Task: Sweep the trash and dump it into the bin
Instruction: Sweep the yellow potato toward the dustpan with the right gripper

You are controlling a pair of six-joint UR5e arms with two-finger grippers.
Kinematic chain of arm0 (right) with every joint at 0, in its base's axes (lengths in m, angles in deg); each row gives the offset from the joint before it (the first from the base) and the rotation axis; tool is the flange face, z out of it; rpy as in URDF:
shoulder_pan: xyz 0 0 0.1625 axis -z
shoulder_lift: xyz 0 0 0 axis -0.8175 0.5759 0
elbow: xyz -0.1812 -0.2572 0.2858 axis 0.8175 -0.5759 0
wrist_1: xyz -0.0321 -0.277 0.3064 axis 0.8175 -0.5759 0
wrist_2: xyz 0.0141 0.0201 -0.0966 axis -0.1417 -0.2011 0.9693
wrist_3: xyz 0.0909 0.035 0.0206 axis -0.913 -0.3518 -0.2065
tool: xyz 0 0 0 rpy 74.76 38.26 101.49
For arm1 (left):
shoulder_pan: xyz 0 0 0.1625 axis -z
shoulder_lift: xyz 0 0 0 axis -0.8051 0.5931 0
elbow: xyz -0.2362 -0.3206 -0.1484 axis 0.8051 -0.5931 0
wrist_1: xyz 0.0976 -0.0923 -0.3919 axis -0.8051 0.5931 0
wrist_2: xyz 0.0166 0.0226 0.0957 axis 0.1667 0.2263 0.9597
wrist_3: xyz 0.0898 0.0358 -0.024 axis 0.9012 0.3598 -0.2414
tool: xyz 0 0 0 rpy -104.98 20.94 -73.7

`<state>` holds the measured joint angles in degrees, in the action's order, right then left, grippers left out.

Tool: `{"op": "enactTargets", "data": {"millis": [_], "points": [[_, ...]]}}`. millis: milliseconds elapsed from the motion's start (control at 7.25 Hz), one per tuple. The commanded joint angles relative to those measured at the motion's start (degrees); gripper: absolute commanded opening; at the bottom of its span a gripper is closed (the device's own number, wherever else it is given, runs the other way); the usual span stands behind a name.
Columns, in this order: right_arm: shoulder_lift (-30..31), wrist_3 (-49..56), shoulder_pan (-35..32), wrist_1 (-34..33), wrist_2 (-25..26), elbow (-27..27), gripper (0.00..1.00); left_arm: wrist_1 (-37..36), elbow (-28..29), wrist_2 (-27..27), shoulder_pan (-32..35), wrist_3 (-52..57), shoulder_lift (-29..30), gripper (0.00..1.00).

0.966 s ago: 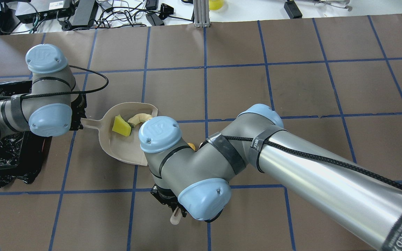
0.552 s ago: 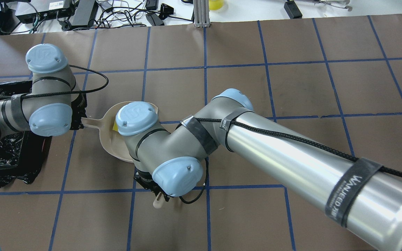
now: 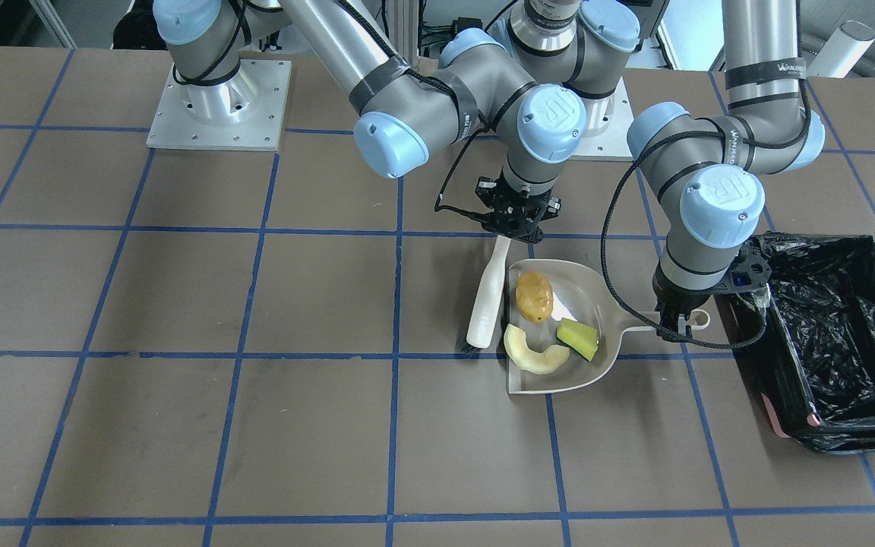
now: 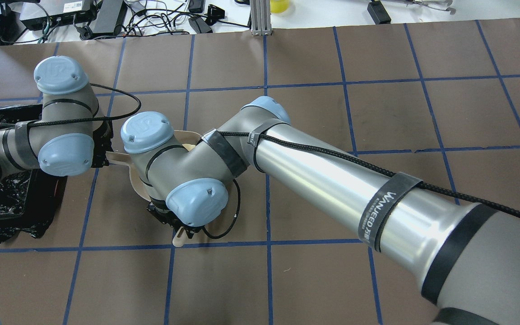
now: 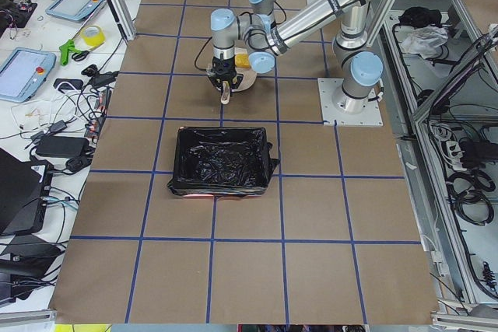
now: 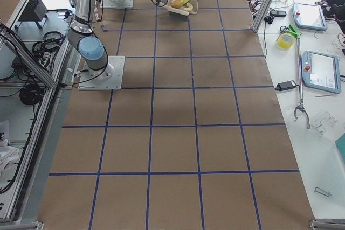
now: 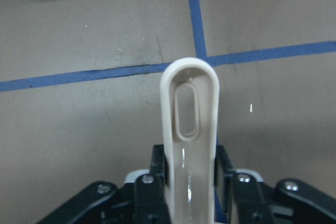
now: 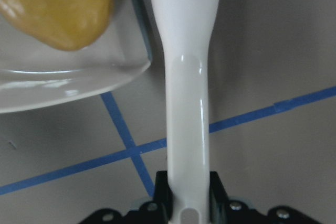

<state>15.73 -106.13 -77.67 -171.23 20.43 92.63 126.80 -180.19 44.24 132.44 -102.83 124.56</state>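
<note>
Beige dustpan (image 3: 604, 300) is now holding all the trash (image 3: 532, 354). My right gripper (image 3: 515, 220), pinching the brush (image 3: 487, 300), is just nudging the potato (image 3: 534, 296) in. My left gripper (image 3: 677, 323) is clamping the handle (image 3: 639, 329), and the bin (image 3: 779, 365) is waiting by the bench's left end.

A robotics lab.
Two industrial arms (image 3: 377, 68) bolted to a taped-grid surface (image 6: 215, 106), beside an aluminium frame (image 4: 258, 18), with teach pendants (image 6: 322, 71) and cable bundles (image 4: 151, 20) alongside.

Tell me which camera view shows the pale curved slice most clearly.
The exterior front-facing view: the slice lies uncovered in the dustpan, near its open edge. In the overhead view the right arm covers the dustpan. Exterior right shows it too small to make out. The other views do not show it.
</note>
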Motion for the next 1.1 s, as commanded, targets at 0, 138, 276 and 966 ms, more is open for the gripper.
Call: {"op": "enactTargets", "data": {"millis": [0, 138, 276, 966], "points": [[-4.09, 0.03, -0.38, -0.11, -0.14, -5.46, 0.00, -0.18, 0.10, -0.07, 0.02, 0.00, -0.14, 0.00], [-4.80, 0.12, -0.38, -0.28, -0.31, -6.96, 0.00, -0.27, 0.19, -0.07, 0.02, 0.00, 0.04, 0.00], [-5.51, 1.77, -0.38, -0.20, -0.23, -8.19, 0.00, -0.27, 0.19, -0.07, 0.02, 0.00, -0.14, 0.00], [-0.09, 14.25, 3.91, 10.84, 4.69, -7.15, 0.00, -0.62, 1.42, -1.20, 0.02, 0.35, -0.40, 0.00]]}}
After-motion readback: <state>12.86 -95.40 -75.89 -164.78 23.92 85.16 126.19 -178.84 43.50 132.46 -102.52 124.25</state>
